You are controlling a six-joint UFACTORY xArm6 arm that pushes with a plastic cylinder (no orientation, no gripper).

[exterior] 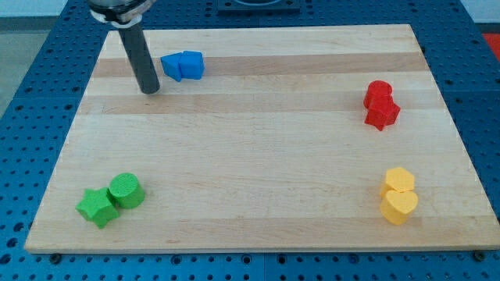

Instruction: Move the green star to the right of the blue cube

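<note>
The task was not yet begun. The green star (96, 207) lay at the bench's (258, 148) bottom left, touching a green cylinder (126, 190). My tip (150, 89), having no pincer, stood just left of the blue cube (191, 65), far from the star.

A pale wooden board (258, 156) fills most of the view, its surface made of long planks running left to right, with faint darker streaks of grain between lighter bands. The board rests on a blue perforated surface (31, 86) — a regular grid of small dark holes — which shows along the view's left, right and bottom edges. At the view's top, where the blue surface shows too, a small dark-blue plate is cut off by the frame; what it is cannot be told. The light is even and soft — only a mild sheen lies across the wood, and the shadows are short and faint
</note>
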